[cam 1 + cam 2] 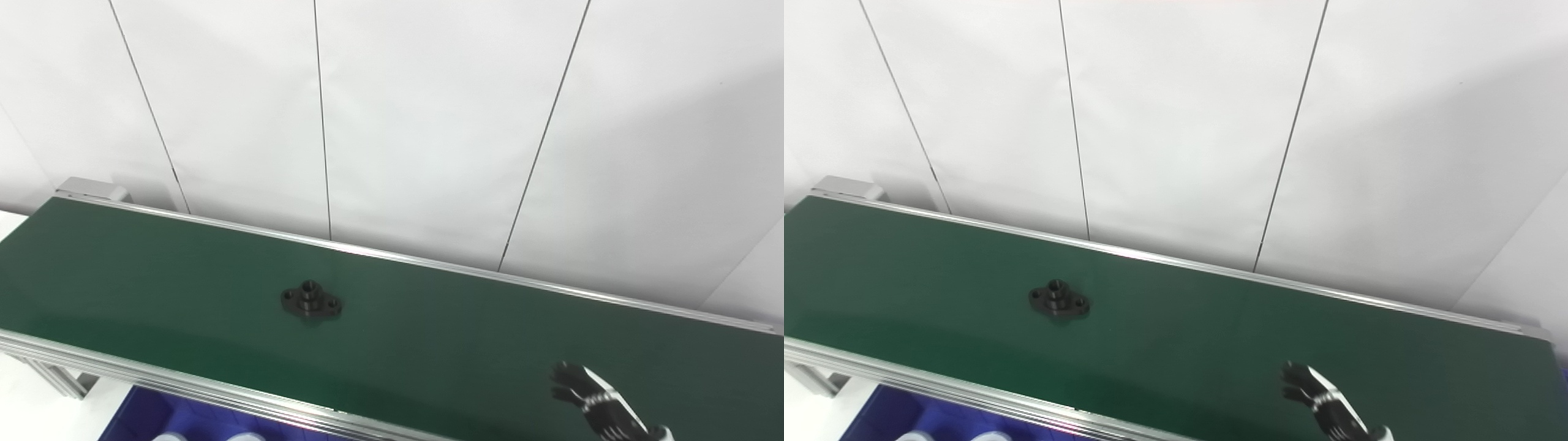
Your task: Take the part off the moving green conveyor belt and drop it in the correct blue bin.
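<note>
Well, I see the black part (310,301) lying mid-belt on the green conveyor belt (429,343), open room all around. My right hand (597,401) hovers low right, fingers (566,373) spread, holding nothing. Blue bin (153,416) is mostly cut off.

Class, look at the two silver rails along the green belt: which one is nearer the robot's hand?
The near rail, running along the picture's lower edge above the blue bin. The right hand hovers over the belt close to it; the far rail lies against the white wall.
</note>
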